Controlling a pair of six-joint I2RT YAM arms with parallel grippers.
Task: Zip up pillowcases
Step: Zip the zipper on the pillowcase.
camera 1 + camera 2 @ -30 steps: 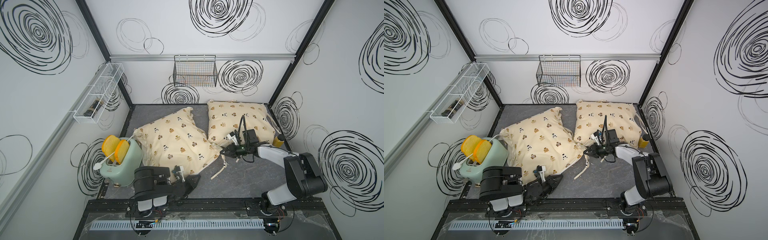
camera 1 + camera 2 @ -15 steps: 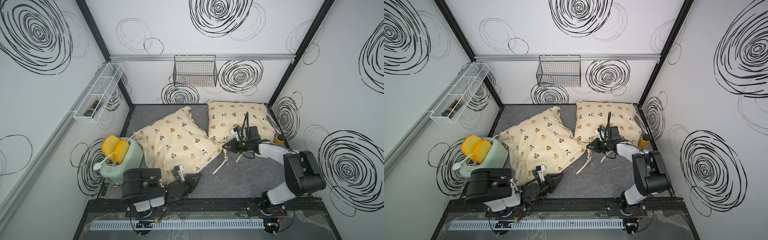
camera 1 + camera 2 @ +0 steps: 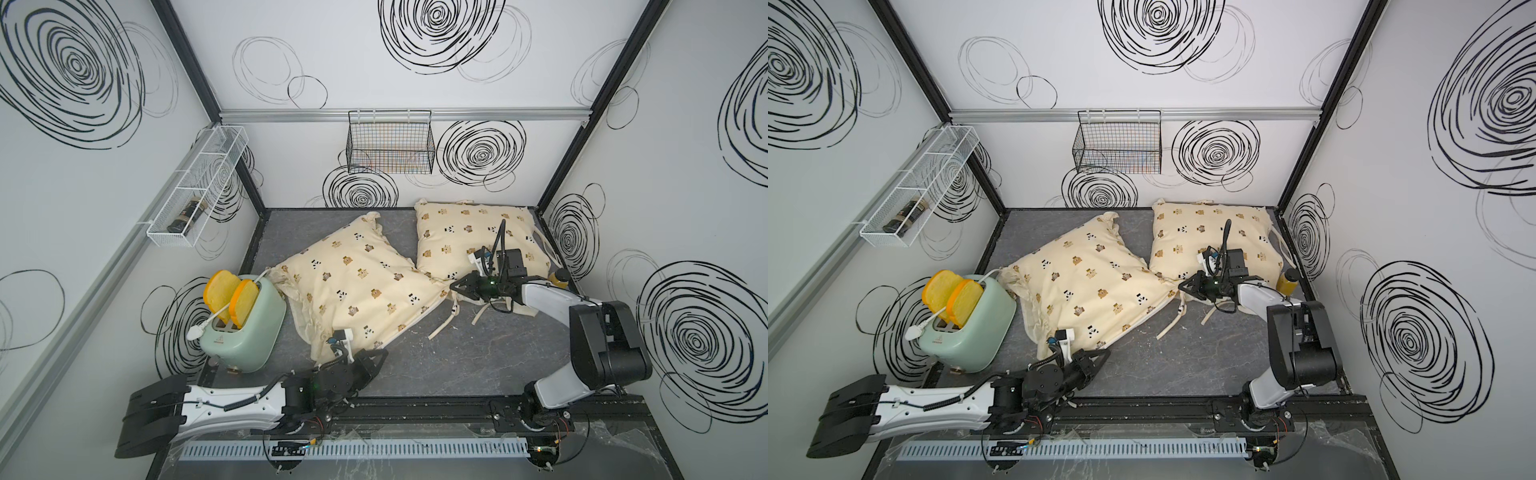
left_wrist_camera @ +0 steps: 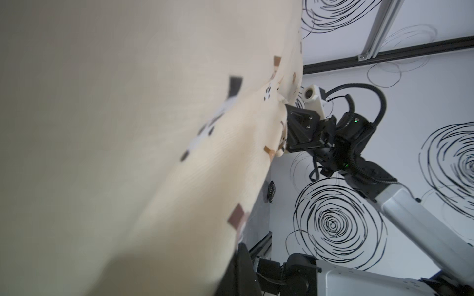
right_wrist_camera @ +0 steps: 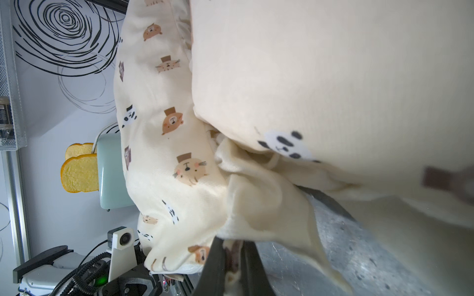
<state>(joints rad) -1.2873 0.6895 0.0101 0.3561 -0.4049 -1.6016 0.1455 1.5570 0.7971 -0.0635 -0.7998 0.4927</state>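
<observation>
Our left end effector (image 3: 380, 355) and right end effector (image 3: 455, 287) each pinch a corner of the nearer pillowcase (image 3: 357, 286) on the tabletop (image 3: 478, 365); the toaster (image 3: 249, 332) holds two bread slices (image 3: 226, 295), the wall rack (image 3: 198, 183) a dark jar (image 3: 187, 214).

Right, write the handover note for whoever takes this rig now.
Left gripper: jaws shut on the near pillowcase, at its front edge.
Right gripper: jaws shut on the same pillowcase, at the corner nearest the far pillowcase; fabric shows between them in the right wrist view.
Far pillowcase: at the back right, held by neither gripper.
Done: near pillowcase's edge gripped at both ends.
Left: the zips cannot be made out here; check both, then close them.
</observation>
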